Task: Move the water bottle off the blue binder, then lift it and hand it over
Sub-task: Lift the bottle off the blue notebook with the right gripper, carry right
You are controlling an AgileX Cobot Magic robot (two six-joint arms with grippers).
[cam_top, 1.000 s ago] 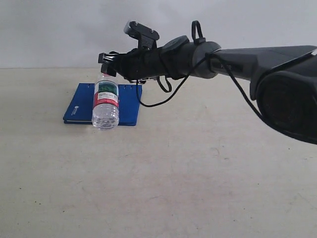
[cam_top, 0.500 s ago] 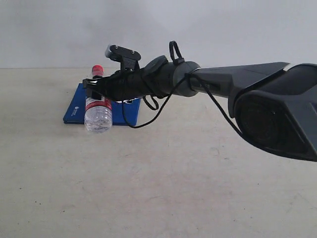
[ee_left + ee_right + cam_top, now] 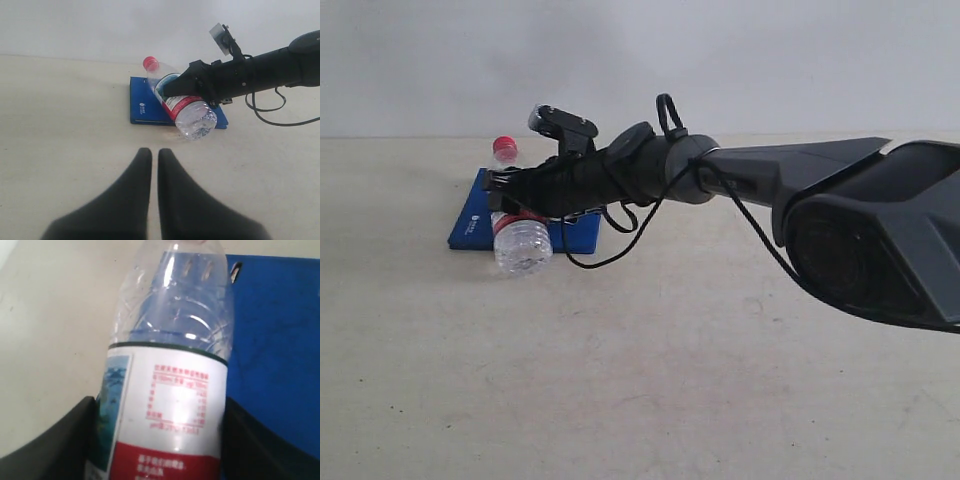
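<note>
The right pincer (image 3: pixel 512 196) is clamped on the water bottle (image 3: pixel 523 246). Its two dark fingers (image 3: pixel 62 442) press either side of the labelled middle, and in the right wrist view the white-and-red label (image 3: pixel 175 410) fills the gap between them. The bottle is tilted: in the exterior view its red cap (image 3: pixel 504 145) leans toward eleven o'clock and its ribbed clear base points toward five o'clock. It sits over the near edge of the blue binder (image 3: pixel 470 222), which lies flat on the pale counter (image 3: pixel 650 380) at about ten o'clock from the middle of that view, a small white logo (image 3: pixel 142 106) showing on its cover. Whether the bottle's base touches binder or counter I cannot tell. The right arm (image 3: pixel 770 175) reaches in from three o'clock. The left pincer (image 3: pixel 154 156) hangs over bare counter, apart from the binder — its fingers together, only a thin slit between them, holding nothing.
</note>
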